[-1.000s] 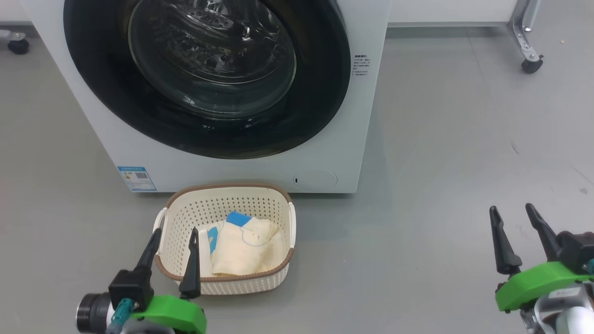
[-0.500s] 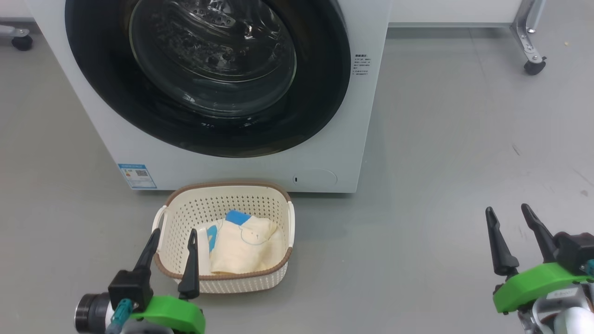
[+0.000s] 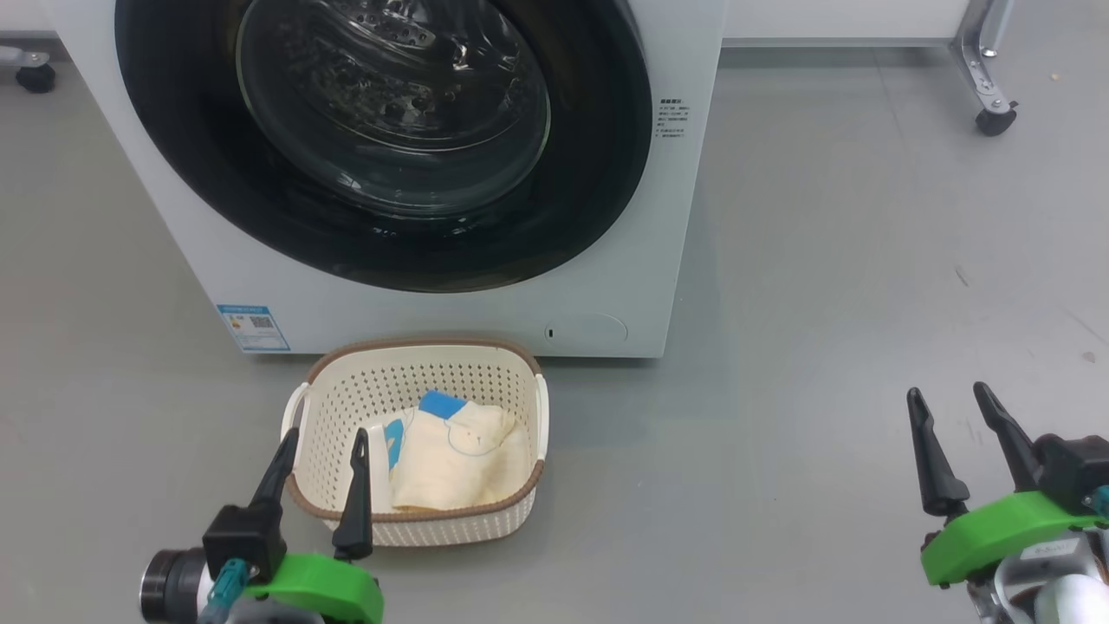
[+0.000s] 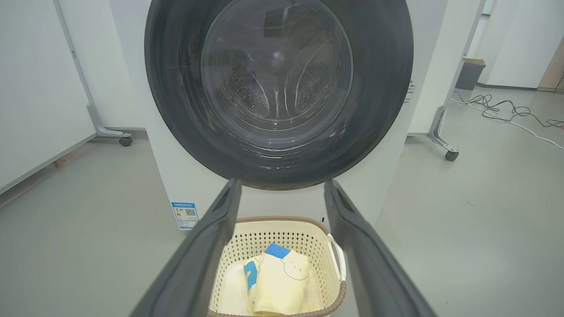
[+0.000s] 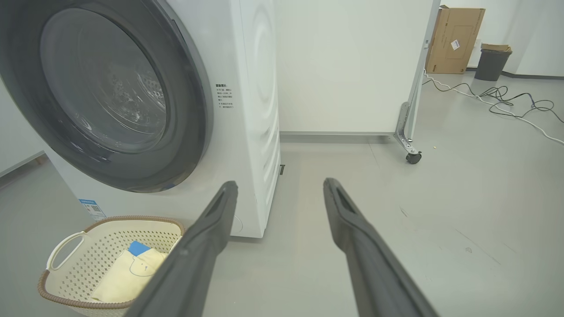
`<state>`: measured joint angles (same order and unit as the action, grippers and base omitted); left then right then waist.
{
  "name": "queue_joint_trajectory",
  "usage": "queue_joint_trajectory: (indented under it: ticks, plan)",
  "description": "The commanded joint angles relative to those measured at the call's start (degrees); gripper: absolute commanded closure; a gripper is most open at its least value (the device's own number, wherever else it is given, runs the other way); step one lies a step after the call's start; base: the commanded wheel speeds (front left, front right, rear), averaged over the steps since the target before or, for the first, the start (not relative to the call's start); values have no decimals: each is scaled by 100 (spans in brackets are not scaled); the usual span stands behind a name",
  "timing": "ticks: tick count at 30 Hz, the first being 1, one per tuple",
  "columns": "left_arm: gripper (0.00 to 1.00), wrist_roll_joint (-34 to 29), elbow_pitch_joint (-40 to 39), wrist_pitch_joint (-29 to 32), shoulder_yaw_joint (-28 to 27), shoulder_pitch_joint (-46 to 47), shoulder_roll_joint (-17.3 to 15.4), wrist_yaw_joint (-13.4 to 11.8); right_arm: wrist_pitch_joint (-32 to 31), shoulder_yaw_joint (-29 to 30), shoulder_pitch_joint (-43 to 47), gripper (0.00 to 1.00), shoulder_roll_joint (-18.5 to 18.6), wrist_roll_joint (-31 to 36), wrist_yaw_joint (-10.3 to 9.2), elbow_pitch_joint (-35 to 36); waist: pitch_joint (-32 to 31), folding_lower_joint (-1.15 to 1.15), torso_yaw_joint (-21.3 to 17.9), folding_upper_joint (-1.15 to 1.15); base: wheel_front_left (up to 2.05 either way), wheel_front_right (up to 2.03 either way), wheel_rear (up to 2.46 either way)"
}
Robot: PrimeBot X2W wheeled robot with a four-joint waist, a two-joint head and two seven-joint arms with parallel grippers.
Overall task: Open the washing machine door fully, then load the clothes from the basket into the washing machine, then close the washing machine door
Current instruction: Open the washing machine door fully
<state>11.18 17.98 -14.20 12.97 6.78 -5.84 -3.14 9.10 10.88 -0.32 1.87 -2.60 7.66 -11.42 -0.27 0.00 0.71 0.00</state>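
Observation:
The white washing machine [image 3: 676, 217] stands ahead with its round black door [image 3: 217, 191] flush against the front, shut. The same door [image 4: 379, 110] fills the upper left wrist view. On the floor before it sits the cream basket [image 3: 511, 518] with cream-yellow clothes [image 3: 459, 464] folded inside, a blue patch on top. My left gripper [image 3: 323, 436] hovers open at the basket's near left corner, nothing between its fingers. My right gripper [image 3: 947, 397] stands open over bare floor far to the right. The basket [image 5: 61, 296] and clothes [image 5: 123, 277] lie at lower left in the right wrist view.
A wheeled partition foot [image 3: 992, 120] stands at the back right, another caster [image 3: 35, 76] at the back left. Cables [image 5: 506, 94], a cardboard box [image 5: 454, 39] and a dark bin [image 5: 492, 64] lie farther right. Grey floor stretches to the machine's right.
The whole head view has shifted slightly, so the camera moved a little. The right gripper sits a touch further left than a second ago. Nothing was gripped or released.

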Motion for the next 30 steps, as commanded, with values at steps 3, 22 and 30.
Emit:
queue_joint_trajectory:
  ticks: [3, 22, 30]
  plan:
    - [0, -34, -180, -80, -206, 241, -82, -11, 56, -95, -234, 0, 100, -16, -17, 204, 16, 0, 7, 0, 0, 0, 0]
    - [0, -126, -427, -80, -153, 816, 33, 7, -1, 401, -1453, 100, 100, -1235, -17, 83, 1074, 0, 241, 0, 0, 0, 0]
    - [0, -184, -384, -80, -121, 1080, 68, 61, -481, 127, -2497, 100, 100, -3008, -17, -508, 1401, 0, 393, 0, 0, 0, 0]
